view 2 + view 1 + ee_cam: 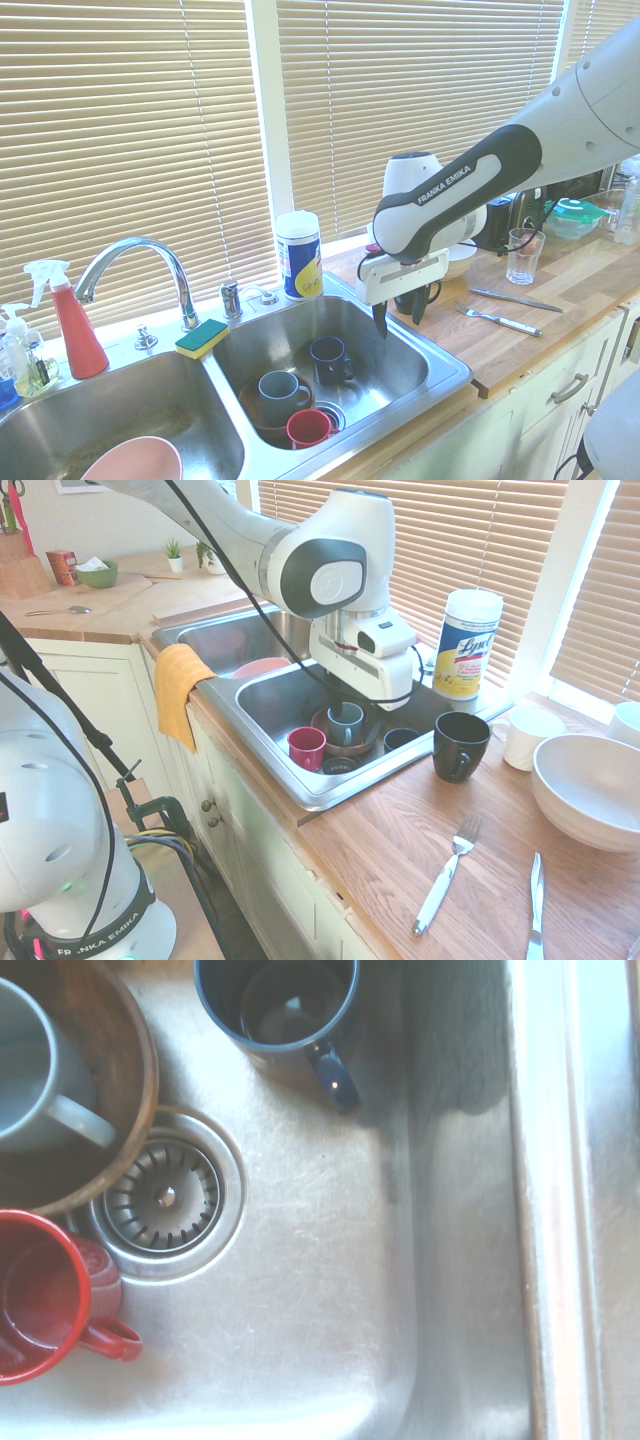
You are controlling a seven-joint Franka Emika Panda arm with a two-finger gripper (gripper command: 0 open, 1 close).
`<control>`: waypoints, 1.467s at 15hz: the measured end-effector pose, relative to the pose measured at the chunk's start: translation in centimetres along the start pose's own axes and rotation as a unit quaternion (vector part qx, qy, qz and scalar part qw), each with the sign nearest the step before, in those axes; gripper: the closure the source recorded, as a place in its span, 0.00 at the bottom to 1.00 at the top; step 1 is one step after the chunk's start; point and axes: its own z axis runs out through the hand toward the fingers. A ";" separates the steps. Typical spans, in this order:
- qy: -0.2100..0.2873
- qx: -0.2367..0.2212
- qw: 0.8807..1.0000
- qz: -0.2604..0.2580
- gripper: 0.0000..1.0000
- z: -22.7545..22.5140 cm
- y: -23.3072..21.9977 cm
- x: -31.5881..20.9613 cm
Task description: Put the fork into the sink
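Fork (447, 873) seen lying on bench (400, 830), claw (396, 311) parted, empty, over sink (440, 372), steel floor shown by wrist view.

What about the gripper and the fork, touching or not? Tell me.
Apart. The second exterior view shows the gripper over the sink, while the fork lies on the countertop.

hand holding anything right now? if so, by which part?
Nothing. The hand hangs empty over the sink; the fork lies untouched on the counter.
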 end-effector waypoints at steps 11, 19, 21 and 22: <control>0.001 0.007 0.970 -0.241 0.00 -5.8 13.6 7.1; 0.024 -0.010 0.986 -0.163 0.00 2.8 20.7 12.9; 0.017 -0.015 0.987 -0.160 1.00 4.3 21.1 13.2; 0.015 -0.017 0.987 -0.159 1.00 4.7 21.1 13.3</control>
